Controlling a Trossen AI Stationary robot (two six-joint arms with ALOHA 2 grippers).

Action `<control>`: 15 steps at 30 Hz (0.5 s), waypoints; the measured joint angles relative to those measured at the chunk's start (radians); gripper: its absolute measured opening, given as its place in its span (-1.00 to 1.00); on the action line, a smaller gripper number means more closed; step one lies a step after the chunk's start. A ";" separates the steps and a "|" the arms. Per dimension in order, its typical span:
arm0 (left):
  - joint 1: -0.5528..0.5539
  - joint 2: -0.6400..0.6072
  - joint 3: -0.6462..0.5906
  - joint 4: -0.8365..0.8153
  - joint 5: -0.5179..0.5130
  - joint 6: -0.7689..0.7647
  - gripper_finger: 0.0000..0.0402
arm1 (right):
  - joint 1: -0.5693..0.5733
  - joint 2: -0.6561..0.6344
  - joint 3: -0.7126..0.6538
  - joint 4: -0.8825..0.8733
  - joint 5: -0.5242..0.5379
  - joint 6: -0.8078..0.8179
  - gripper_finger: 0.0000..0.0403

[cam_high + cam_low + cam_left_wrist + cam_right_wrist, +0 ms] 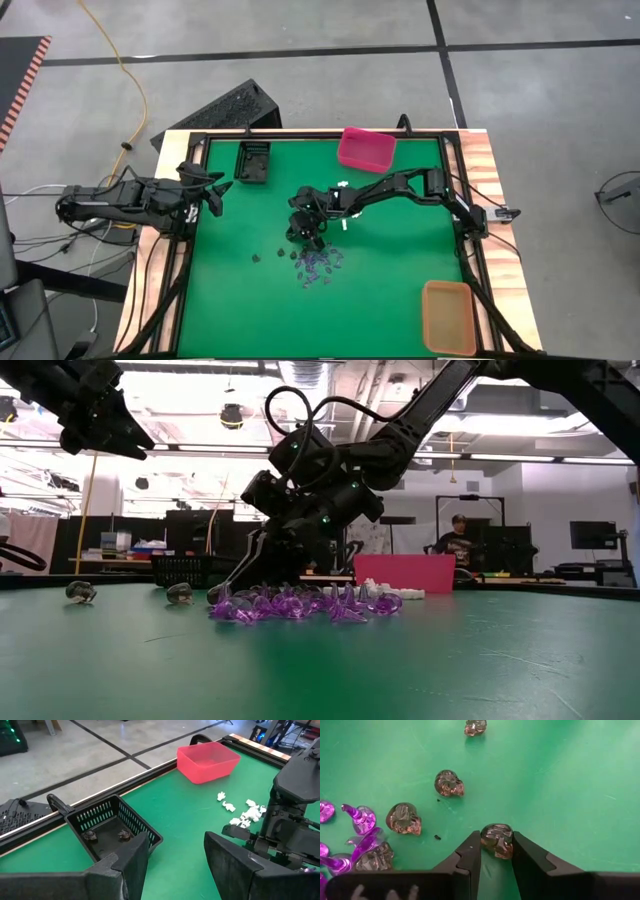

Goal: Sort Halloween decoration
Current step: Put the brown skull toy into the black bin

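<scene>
Small dark translucent skulls [449, 783] lie scattered on the green table [400, 260], beside a heap of purple trinkets [300, 603]. White trinkets [245, 812] lie farther back, toward the pink bin. My right gripper [496, 851] reaches down at the table's middle [303, 238], shut on one dark skull [496, 840]. My left gripper [175, 865] hangs open above the table's left edge [212, 195], with nothing between its fingers. My right gripper pinches one dark skull by its two opposite sides [487, 839] between its two fingertips. The fingers slant down from above onto it. The skull rests on the green table.
A black basket [252, 163] at the far left holds two dark skulls [124, 835]. A pink bin [365, 148] stands at the far edge and an orange bin [448, 316] at the near right corner. A person [458, 540] sits in the room beyond the table.
</scene>
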 joint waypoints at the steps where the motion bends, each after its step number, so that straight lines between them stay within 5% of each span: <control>1: 0.000 0.000 0.000 0.000 0.000 0.000 -0.09 | 0.000 0.000 0.000 0.000 0.000 0.002 -0.41; 15: 0.000 0.000 0.000 0.001 0.000 -0.001 -0.09 | -0.033 -0.017 0.098 -0.025 0.013 0.020 -0.40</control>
